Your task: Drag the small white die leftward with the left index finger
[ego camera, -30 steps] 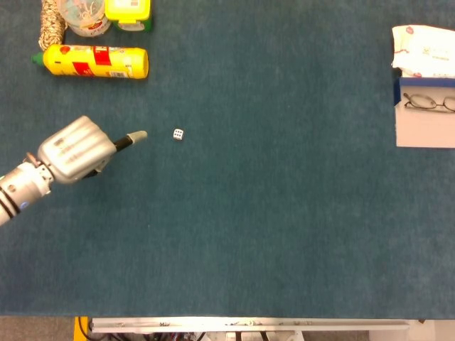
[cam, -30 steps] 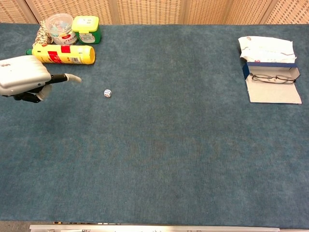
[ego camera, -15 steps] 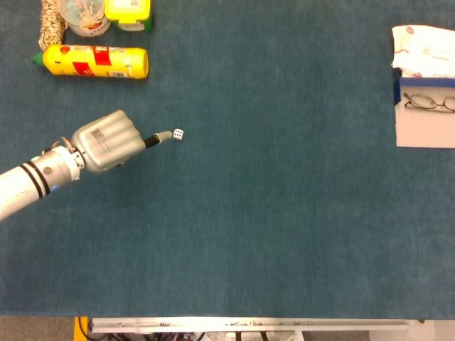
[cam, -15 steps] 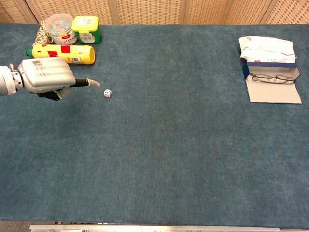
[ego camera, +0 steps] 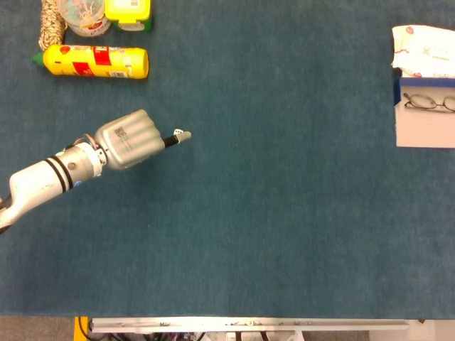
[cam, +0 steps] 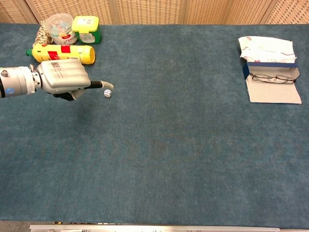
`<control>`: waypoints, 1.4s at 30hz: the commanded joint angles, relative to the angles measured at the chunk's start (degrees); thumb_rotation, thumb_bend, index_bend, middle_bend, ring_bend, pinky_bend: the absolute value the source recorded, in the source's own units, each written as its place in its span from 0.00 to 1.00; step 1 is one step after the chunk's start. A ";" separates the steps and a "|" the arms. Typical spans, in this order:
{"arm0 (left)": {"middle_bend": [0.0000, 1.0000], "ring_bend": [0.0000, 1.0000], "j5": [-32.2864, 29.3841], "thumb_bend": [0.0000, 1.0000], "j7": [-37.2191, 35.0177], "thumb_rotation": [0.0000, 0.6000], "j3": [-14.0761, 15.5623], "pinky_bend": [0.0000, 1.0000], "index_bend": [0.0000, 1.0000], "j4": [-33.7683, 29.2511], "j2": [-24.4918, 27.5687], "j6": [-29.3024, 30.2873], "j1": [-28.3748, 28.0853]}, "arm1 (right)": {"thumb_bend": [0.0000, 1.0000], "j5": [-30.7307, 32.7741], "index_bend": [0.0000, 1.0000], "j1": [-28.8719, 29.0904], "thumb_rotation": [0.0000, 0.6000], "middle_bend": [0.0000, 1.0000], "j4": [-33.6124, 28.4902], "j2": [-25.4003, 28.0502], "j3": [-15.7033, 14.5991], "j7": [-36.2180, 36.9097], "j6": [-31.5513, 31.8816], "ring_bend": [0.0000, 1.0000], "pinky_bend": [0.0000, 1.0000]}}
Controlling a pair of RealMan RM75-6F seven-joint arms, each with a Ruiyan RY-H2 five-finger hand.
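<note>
The robot's left hand reaches in from the left edge of a blue-green felt table. Most of its fingers are curled into the palm with nothing inside them, and only the index finger is stretched out, pointing to the right along the table. From the chest camera the same hand shows as a silver block with the dark finger ending in a pale, downward-hooked tip.

The small white die sits right at that fingertip. In the chest view it lies just below and slightly inside the hook of the tip, so close that I cannot tell whether the two touch. In the head view the fingertip covers most of the die, and only a white corner shows at its upper edge. The die is a cube, so it has no long axis; which face is up is too small to read.

Beyond the hand, toward the far left corner, a yellow bottle lies on its side, its length running left to right. Behind it stand a clear tub and a green container with a yellow lid. Well apart, at the far right, an open glasses case holds spectacles, with a white packet just behind it.
</note>
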 commanded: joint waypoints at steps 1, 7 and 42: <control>1.00 0.91 -0.83 0.97 0.68 1.00 0.10 1.00 0.08 -0.14 -0.58 -1.26 -0.84 | 0.06 0.10 0.34 0.09 1.00 0.32 0.05 -0.03 -0.05 -0.06 -0.25 0.17 0.26; 1.00 0.91 -2.38 0.98 2.48 1.00 0.41 1.00 0.09 0.51 -1.61 -3.49 -1.89 | 0.06 0.40 0.34 0.23 1.00 0.32 0.19 -0.06 -0.10 -0.13 -0.74 0.17 0.26; 1.00 0.91 -8.71 0.98 11.16 1.00 0.93 1.00 0.10 0.54 -4.06 -8.64 -4.58 | 0.06 0.96 0.34 0.20 1.00 0.32 0.04 0.18 -0.55 -0.94 -1.48 0.17 0.26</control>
